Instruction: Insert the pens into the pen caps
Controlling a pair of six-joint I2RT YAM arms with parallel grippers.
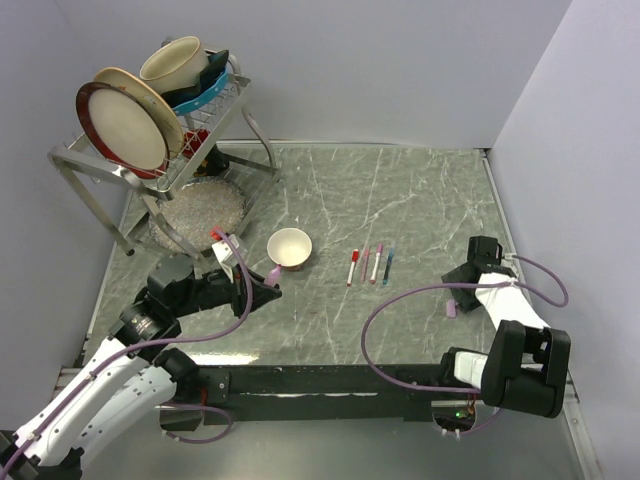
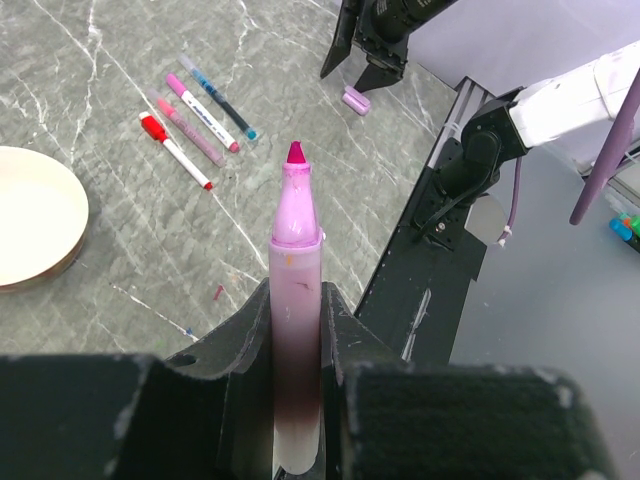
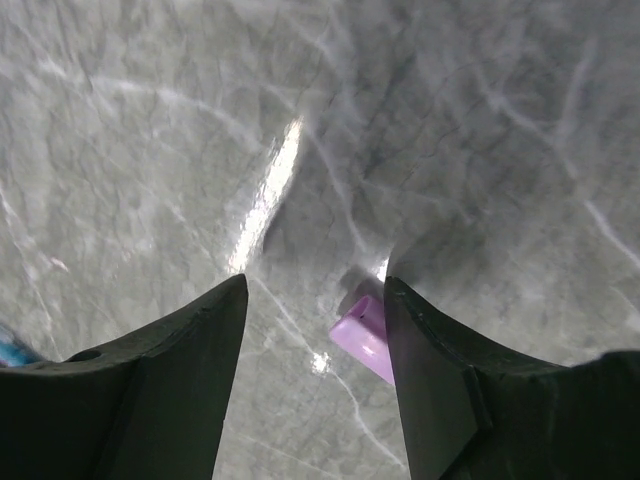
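The left claw [image 2: 296,310] is clenched on a pink pen [image 2: 296,215]. The pen's long axis stands up steeply across the claw, and its bare dark-pink tip is at the top, aimed mostly upward. It's held up off the surface, just near of the bowl [image 1: 290,247]. The fingers [image 2: 340,340] cover both flanks of the lower barrel, and its rounded back end just shows at the bottom of the wrist view.

Over on the right, a lilac cap [image 3: 358,335] lies on its side on the bench. The right claw [image 3: 315,290] hangs over it with jaws apart, gripping nothing. The cap sits in the gap, tight against the right-hand finger [image 3: 440,380] and well clear of the other. That finger hides one end of it, so I can't tell if they touch or which way the cap's mouth faces.

Between the bowl and the cap, four more pens [image 1: 370,264] lie side by side. They're roughly parallel, running near to far with a slight lean. The red one's cap is at its far end.

A rack [image 1: 150,160] of dishes stands in the far left corner.
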